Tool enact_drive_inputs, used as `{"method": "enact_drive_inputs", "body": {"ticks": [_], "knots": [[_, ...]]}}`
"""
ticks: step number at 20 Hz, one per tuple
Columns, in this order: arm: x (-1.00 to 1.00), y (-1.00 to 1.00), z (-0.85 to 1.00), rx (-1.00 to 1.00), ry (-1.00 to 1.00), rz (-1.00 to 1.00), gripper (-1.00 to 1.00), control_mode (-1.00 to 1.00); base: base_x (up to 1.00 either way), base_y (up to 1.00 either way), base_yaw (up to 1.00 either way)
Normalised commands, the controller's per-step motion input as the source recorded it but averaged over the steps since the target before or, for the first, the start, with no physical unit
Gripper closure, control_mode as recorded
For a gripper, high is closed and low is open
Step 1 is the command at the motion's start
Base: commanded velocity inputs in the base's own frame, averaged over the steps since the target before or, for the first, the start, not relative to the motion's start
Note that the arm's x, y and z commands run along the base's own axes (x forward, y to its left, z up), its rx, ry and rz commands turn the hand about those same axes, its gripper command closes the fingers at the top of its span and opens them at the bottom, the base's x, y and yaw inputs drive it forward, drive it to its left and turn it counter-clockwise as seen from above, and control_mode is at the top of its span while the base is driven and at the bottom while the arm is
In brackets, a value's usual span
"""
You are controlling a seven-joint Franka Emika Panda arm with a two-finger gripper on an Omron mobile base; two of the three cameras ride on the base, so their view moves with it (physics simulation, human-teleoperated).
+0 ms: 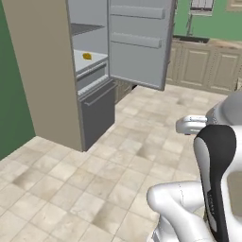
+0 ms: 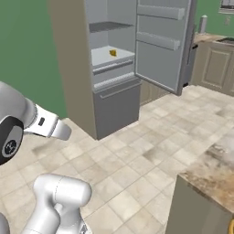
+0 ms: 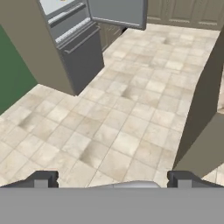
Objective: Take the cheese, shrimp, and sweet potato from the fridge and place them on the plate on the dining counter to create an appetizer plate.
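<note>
Gaping wide — jaws hold nothing, touch nothing — tips hang above floor tiles, fridge ahead.

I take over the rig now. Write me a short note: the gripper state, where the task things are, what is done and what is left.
Gripper: open, holding nothing, facing the tiled floor well short of the fridge.
Fridge: door open. The cheese lies on a shelf inside; the right base view shows it there too.
Shrimp, sweet potato: cannot tell where they are from these views.
Dining counter: its corner is at the robot's right; the plate cannot be made out.
Done: fridge opened. Whether any food is already on the plate cannot be told.
Left: at least fetch the cheese and put it on the plate; check the other two foods.
</note>
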Motion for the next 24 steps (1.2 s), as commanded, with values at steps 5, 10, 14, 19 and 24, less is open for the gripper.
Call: {"method": "enact_drive_inputs", "body": {"ticks": [5,10,14,19,24], "knots": [[0.0,0.0,0.0,0.0,0.0,0.0,-1.0,1.0,1.0,0.0,0.0],[0.0,0.0,0.0,0.0,0.0,0.0,-1.0,1.0,1.0,0.0,0.0],[0.0,0.0,0.0,0.0,0.0,0.0,-1.0,1.0,1.0,0.0,0.05],[0.0,0.0,0.0,0.0,0.0,0.0,-1.0,1.0,1.0,-0.01,0.09],[0.0,0.0,0.0,0.0,0.0,0.0,-1.0,1.0,1.0,-0.12,0.25]]}}
